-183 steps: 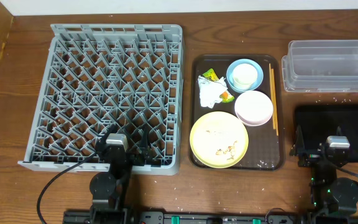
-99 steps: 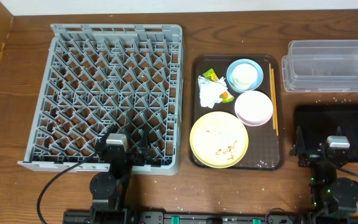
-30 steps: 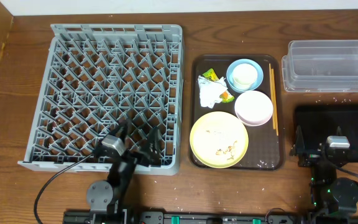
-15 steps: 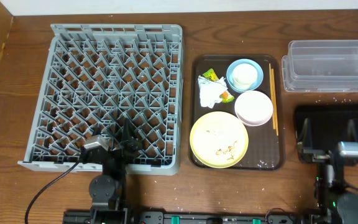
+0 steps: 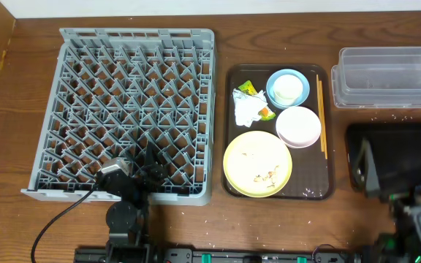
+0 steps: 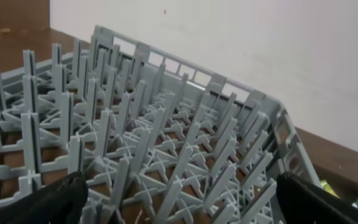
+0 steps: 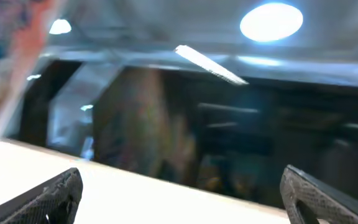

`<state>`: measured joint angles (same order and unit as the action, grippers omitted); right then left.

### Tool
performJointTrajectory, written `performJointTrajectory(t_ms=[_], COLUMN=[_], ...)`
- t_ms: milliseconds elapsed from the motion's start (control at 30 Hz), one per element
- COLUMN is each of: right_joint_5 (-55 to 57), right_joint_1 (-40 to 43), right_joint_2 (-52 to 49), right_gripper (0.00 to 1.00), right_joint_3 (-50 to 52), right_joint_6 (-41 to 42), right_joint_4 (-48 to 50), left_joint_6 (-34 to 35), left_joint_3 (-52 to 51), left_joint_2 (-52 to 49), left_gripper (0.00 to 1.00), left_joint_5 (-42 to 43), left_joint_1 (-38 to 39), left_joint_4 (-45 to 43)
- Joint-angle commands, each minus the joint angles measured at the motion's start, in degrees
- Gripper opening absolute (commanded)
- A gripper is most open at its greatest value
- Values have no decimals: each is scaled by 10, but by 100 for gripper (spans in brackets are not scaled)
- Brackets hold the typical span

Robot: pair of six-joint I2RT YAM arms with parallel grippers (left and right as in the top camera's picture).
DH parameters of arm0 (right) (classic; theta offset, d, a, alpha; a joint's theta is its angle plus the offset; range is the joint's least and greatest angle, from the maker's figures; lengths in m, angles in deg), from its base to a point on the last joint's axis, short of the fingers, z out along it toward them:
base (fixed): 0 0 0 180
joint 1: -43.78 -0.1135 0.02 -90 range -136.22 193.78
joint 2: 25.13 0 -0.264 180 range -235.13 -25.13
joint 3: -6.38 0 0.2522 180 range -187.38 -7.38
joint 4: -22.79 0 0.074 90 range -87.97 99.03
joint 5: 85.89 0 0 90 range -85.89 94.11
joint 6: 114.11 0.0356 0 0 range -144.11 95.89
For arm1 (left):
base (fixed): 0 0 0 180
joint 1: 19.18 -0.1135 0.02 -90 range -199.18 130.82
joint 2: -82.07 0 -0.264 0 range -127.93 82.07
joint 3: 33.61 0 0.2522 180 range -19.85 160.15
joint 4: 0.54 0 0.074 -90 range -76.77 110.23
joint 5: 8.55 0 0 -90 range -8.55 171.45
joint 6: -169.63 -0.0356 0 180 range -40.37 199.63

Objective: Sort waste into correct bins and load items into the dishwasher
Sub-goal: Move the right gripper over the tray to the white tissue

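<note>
The left gripper (image 5: pixel 152 159) stands wide, with nothing between its fingers. It hangs over the near edge of the rack (image 5: pixel 123 95), right of that edge's middle. In the left wrist view the two dark fingertips (image 6: pixel 36 202) sit at the bottom corners, and grey pegs fill the space between them out to the far rim.

The right gripper (image 5: pixel 400 164) is also spread wide and holds nothing. It sits above the black tub (image 5: pixel 397 135), at the table's (image 5: pixel 20 88) near right corner. The right wrist view is blurred: only the two fingertips (image 7: pixel 42 199) low in the frame, a dark surface and bright lights can be made out.

The clear tub (image 5: pixel 389 77) lies just beyond the black tub, with white crumbs (image 5: pixel 386 117) on the wood between them.

The tray (image 5: pixel 309 175) lies between the rack and the tubs and carries all the dishes and waste.
- The yellow plate (image 5: pixel 257 164) takes its near half, with food bits (image 5: pixel 265 175) on it.
- The pink bowl (image 5: pixel 298 126) is just beyond the plate.
- The blue bowl (image 5: pixel 271 91) is at the far end, with the cup (image 5: pixel 288 88) inside it.
- The napkin (image 5: pixel 245 108) lies left of the bowls.
- The wrapper (image 5: pixel 249 89) is at the napkin's far edge.
- The chopsticks (image 5: pixel 321 117) run along the tray's right side, beside both bowls.

The rack holds no dishes.
</note>
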<state>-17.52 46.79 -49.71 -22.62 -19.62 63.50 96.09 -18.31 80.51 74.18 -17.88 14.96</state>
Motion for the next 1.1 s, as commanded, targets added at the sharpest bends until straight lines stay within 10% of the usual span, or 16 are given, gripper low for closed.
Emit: performJointTrajectory(t_ms=[0,200,467,900,1067], right_joint_5=[-171,-361,-235,-235,19], right_joint_1=[7,-12,-144,-283,-334], right_joint_2=[-142,-399,-636,-774,-817], right_gripper=[99,99,99,99,80], right_joint_3=[-135,-425,-711,-716,-716], right_joint_6=[5,6,-172,-105,36], right_joint_4=[-23,-257,-731,-777,-797], left_joint_6=[-6,-6,-6,-6,-6], left_joint_3=[-8,-8,-8,-8,-8], left_joint_2=[1,1,1,1,1], left_gripper=[98,98,98,98,98], left_joint_5=[-14,-14,-14,-14,-14], left_joint_1=[1,1,1,1,1], left_joint_4=[25,25,25,25,25])
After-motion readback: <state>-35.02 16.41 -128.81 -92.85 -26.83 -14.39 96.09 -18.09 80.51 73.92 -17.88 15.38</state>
